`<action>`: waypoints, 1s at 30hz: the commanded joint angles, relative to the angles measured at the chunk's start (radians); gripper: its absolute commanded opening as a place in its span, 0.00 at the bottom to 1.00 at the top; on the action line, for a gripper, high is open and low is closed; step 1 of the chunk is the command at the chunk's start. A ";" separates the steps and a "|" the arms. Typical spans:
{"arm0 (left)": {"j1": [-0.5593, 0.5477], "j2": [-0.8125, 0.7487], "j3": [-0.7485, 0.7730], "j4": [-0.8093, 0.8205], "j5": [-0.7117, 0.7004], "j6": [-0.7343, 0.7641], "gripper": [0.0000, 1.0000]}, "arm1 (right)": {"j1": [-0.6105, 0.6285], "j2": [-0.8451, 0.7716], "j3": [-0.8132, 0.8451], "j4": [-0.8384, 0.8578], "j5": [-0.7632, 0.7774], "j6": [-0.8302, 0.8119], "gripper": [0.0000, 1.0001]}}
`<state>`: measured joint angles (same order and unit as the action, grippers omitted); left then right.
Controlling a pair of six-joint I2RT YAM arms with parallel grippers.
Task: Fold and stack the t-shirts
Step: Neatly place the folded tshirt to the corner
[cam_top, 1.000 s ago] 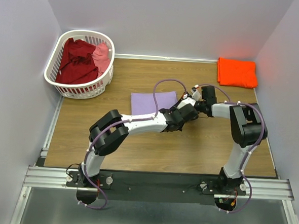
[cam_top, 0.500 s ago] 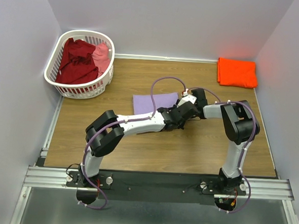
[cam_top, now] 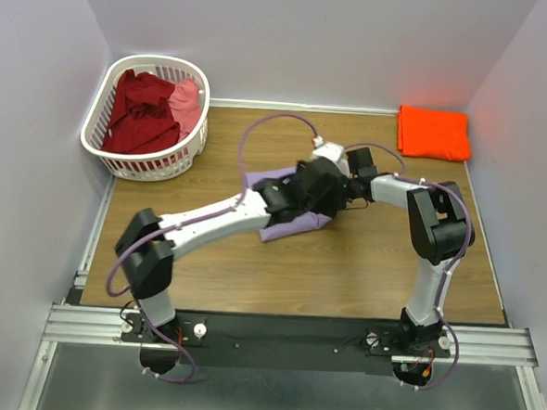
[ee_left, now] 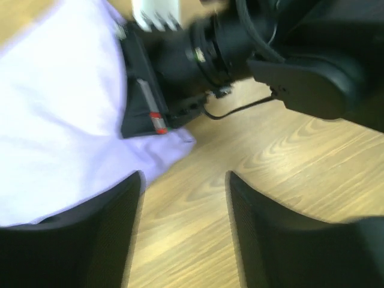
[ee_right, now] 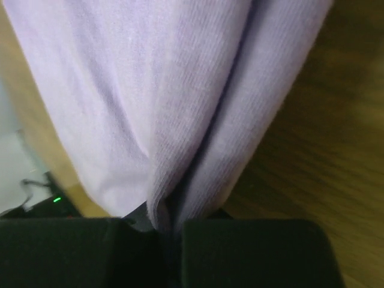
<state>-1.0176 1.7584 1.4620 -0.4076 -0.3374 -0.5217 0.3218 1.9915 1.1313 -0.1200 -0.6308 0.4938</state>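
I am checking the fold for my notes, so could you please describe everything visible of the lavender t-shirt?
The lavender t-shirt is plain, soft knit cloth, folded flat in the middle of the wooden table. The left arm hides much of it. The right gripper is shut on a bunched fold of it; the left gripper hangs open beside one corner.

lavender tee (cam_top: pixel 295 228), orange tee (cam_top: pixel 434 133), wht basket (cam_top: pixel 147 167)
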 commanded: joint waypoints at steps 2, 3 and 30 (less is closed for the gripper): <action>0.157 -0.213 -0.066 -0.013 0.055 0.103 0.86 | -0.026 -0.010 0.140 -0.217 0.288 -0.239 0.00; 0.193 -0.233 -0.074 -0.013 0.064 0.121 0.87 | -0.032 -0.005 0.160 -0.234 0.316 -0.256 0.00; 0.675 -0.381 -0.589 0.273 0.141 0.219 0.86 | -0.260 0.438 1.036 -0.346 0.875 -0.850 0.00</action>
<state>-0.3462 1.3693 0.8764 -0.1974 -0.1680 -0.3096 0.0887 2.3920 2.0686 -0.4664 0.1612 -0.2543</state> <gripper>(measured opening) 0.856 0.094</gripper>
